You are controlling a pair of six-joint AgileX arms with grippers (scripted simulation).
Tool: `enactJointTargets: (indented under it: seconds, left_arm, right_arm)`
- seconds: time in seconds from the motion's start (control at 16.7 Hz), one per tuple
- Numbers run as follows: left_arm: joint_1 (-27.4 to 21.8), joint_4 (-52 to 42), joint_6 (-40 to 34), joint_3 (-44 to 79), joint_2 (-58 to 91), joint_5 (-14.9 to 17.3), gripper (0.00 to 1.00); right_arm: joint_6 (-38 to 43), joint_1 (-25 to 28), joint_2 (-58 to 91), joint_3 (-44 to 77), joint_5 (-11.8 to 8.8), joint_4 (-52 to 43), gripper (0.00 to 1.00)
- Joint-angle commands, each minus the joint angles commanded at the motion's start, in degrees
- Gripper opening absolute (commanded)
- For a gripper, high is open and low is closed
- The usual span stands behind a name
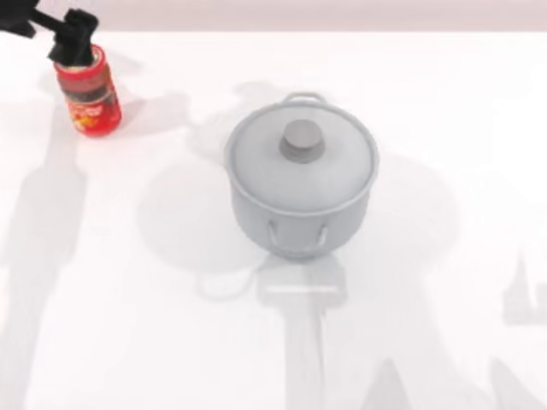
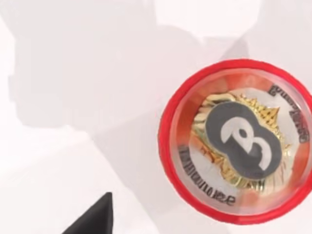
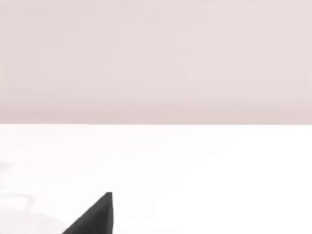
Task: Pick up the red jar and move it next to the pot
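At the far left corner of the white counter (image 1: 427, 342), seen from above, the left pincer (image 1: 75, 51) sits right over the top of the red jar (image 1: 89, 92), its dark fingers covering the lid; whether they have closed on the jar or only hover around it cannot be told from these views. The left wrist view looks almost straight down on the jar, which sits off to one side of that picture, so the pincer may not be centred, and a squeeze from there could catch only the rim, tip the jar or let it slip out on the lift. The jar is a small red cylinder with a dark band round its upper body and a red and yellow label below; its lid has a red rim and a clear face over a gold emblem with a dark badge bearing a white figure. It looks smooth and narrow, likely easy to topple. Toward the middle of the counter, well apart from the jar, stands the pot (image 1: 301, 184), large, light grey, lidded with a round knob and two loop handles; a careless carry could knock the jar against its wall or handle. The right arm is out of the top view, its wrist camera showing only bare counter.
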Motion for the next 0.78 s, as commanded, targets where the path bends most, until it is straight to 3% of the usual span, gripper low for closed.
enactJointTargets:
  seconds: [0.3, 0.78]
  left_arm:
    - [0.2, -3.7, 2.0, 8.5, 8.7, 0.5, 1.0]
    - [-0.1, -2.8, 1.8, 8.5, 9.6, 0.5, 1.0]
  right_arm:
    - [0.0, 0.0, 0.0, 0.0, 0.0, 0.0, 1.0]
    - [0.0, 0.0, 0.0, 0.0, 0.0, 0.0, 1.0]
